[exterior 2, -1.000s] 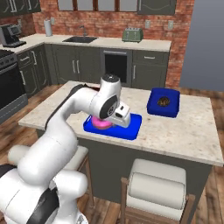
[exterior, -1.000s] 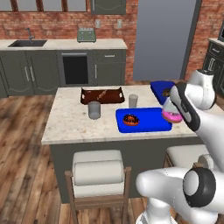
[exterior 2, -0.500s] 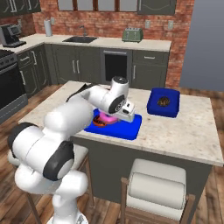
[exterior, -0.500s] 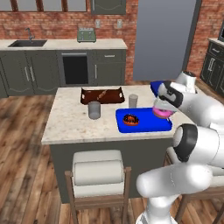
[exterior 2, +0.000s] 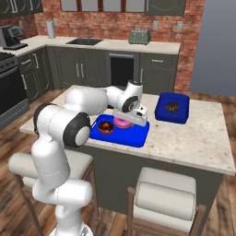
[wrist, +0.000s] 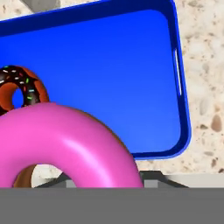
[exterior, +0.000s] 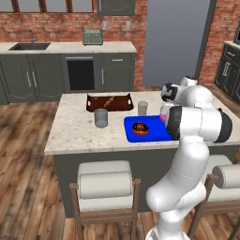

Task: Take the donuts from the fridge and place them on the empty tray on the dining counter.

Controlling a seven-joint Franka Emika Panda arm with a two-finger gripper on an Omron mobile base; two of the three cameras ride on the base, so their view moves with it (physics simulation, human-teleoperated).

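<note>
My gripper (exterior 2: 125,120) is shut on the pink donut (exterior 2: 119,123), holding it low over the bright blue tray (exterior 2: 133,137) on the dining counter (exterior 2: 193,138). In the hand view the pink donut (wrist: 70,146) looms large at the lower left and partly hides my fingertips. Beyond it, the chocolate donut (wrist: 19,89) lies inside the tray (wrist: 113,65). From the left base view, the gripper (exterior: 165,115) hovers at the tray's (exterior: 154,132) right end and the chocolate donut (exterior: 140,127) rests near its left end. The fridge (exterior: 176,42) stands shut behind the island.
A dark brown tray (exterior: 108,102) and two grey cups (exterior: 101,117) (exterior: 142,108) stand on the counter left of and behind the blue tray. A darker blue tray (exterior 2: 172,107) sits to the right. Cushioned stools (exterior: 105,185) line the near side.
My arm's elbow has swung round in front of the cameras. The hand with the pink donut has stayed over the blue tray, shifting only slightly.
</note>
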